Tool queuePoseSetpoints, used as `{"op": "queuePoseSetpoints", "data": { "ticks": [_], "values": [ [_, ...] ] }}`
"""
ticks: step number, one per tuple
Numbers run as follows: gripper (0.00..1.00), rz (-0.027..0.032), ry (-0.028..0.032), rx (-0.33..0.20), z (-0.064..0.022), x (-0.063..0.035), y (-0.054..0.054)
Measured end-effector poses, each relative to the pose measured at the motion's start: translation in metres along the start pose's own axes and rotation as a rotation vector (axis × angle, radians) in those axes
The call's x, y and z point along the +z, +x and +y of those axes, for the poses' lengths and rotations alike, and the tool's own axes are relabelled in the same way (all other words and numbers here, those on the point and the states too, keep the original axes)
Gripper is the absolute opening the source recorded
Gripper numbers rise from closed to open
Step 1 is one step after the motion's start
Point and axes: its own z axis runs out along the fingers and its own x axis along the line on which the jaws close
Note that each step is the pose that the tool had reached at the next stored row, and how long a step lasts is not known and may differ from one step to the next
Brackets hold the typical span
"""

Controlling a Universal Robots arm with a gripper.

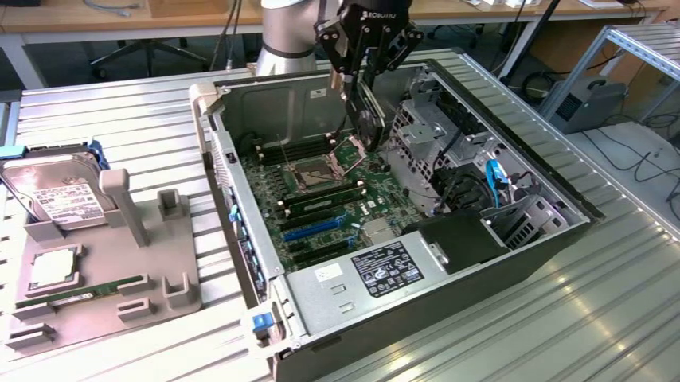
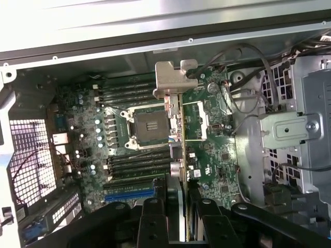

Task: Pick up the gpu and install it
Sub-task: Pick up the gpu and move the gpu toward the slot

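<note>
Pinching the gpu [image 2: 181, 134] edge-on between the fingers [image 2: 155, 217] of the gripper [image 1: 356, 73], with its silver bracket [image 2: 173, 80] at the end away from them. Held upright inside the open computer case [image 1: 425, 326], over the motherboard [image 2: 217, 150], just beside the CPU socket [image 2: 150, 126]. Toward the exterior view's left, on the tabletop [image 1: 117, 119]: a gray holder [image 1: 170, 270] carrying a hard drive [image 1: 59, 199] and a green memory stick [image 1: 91, 290].

A robotics lab: slatted aluminium bench [image 1: 127, 119], wooden desks [image 1: 64, 16], trailing cables [image 1: 638, 151], opened computer case [image 1: 447, 318].
</note>
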Motion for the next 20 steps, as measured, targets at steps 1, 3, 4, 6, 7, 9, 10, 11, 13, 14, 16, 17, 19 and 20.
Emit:
{"op": "queuePoseSetpoints", "data": {
  "ticks": [1, 3, 4, 6, 7, 9, 10, 11, 13, 14, 16, 17, 19, 20],
  "values": [
    [0.27, 0.0000, 0.0000, 0.000, 0.0000, 0.0012, 0.000],
    [0.27, 0.0000, 0.0000, 0.000, 0.0000, 0.0026, 0.000],
    [0.27, 0.0000, 0.0000, 0.000, 0.0000, 0.0033, 0.000],
    [0.27, 0.0000, 0.0000, 0.000, 0.0000, 0.0049, -0.001],
    [0.27, 0.0000, 0.0000, 0.000, 0.0000, 0.0056, -0.001],
    [0.27, 0.0000, -0.0001, 0.000, 0.0000, 0.0069, -0.001],
    [0.27, 0.0000, 0.0000, 0.000, 0.0000, 0.0075, -0.001],
    [0.27, 0.0000, -0.0001, 0.000, 0.0000, 0.0081, -0.001],
    [0.27, 0.0000, 0.0000, 0.000, 0.0000, 0.0098, -0.001],
    [0.27, 0.0000, 0.0000, 0.000, 0.0000, 0.0106, -0.001],
    [0.27, 0.0000, -0.0001, 0.000, 0.0000, 0.0123, -0.001],
    [0.27, 0.0000, 0.0000, 0.000, 0.0000, 0.0129, -0.001],
    [0.27, 0.0000, 0.0000, 0.000, 0.0000, 0.0139, -0.001],
    [0.27, 0.0000, 0.0000, 0.000, 0.0000, 0.0144, -0.001]
  ]
}}
